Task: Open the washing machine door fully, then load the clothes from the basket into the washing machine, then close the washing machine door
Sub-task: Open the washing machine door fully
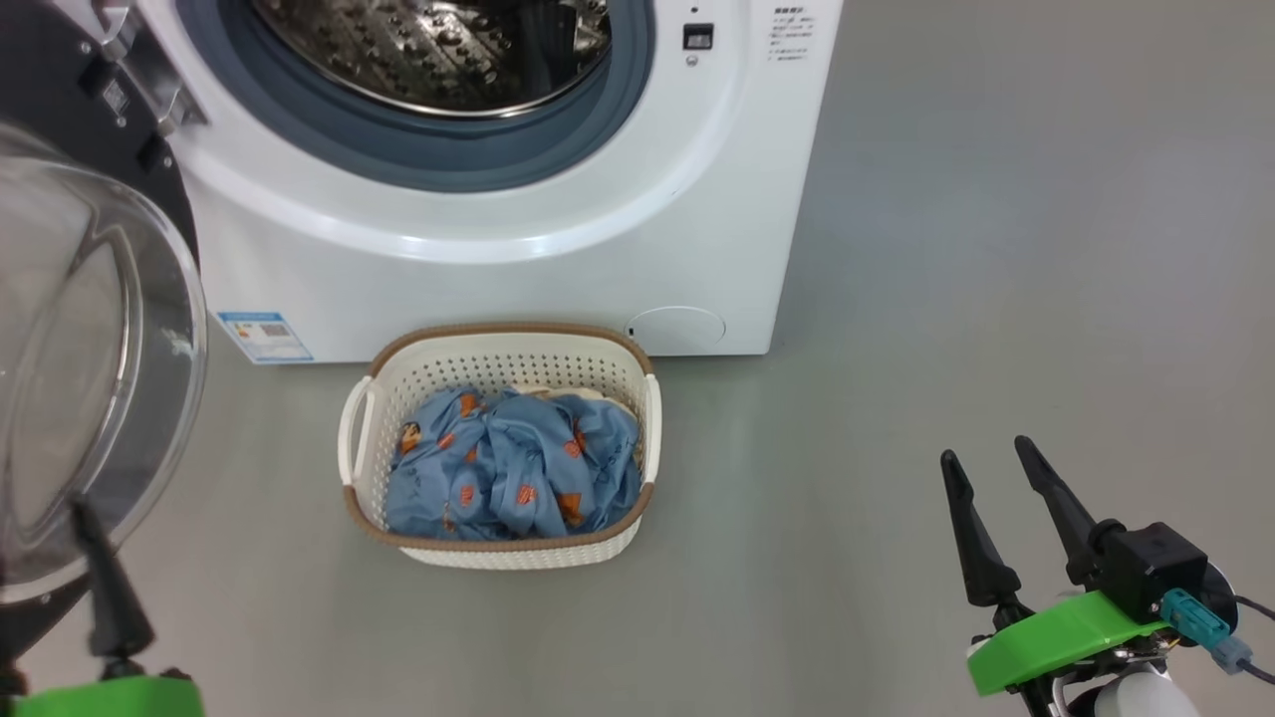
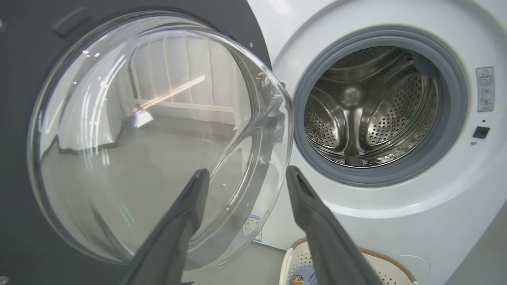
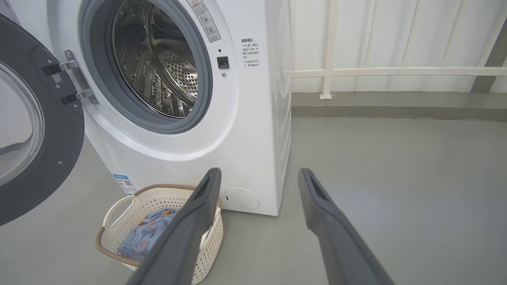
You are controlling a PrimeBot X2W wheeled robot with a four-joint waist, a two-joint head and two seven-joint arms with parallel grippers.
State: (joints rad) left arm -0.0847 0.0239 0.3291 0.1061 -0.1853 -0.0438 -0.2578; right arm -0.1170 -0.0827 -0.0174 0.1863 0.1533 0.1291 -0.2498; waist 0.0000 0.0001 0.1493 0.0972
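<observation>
Washing machine (image 1: 498, 269), white front-loader: washing machine door (image 1: 100, 329) swung wide on its hinge to the robot's left, glass bowl bulging out into the room, grey gasket (image 1: 438, 164) and perforated steel drum (image 1: 438, 50) exposed. Basket (image 1: 498, 332), cream with brown rim, on the grey floor (image 1: 996, 249) just before the machine's foot, holding the clothes (image 1: 518, 468), light blue and crumpled in a heap. Left gripper (image 2: 245, 178): released, fingers spread, tips close before the door's glass; right gripper (image 1: 984, 453): released, fingers spread, over bare floor well to the right of the basket
</observation>
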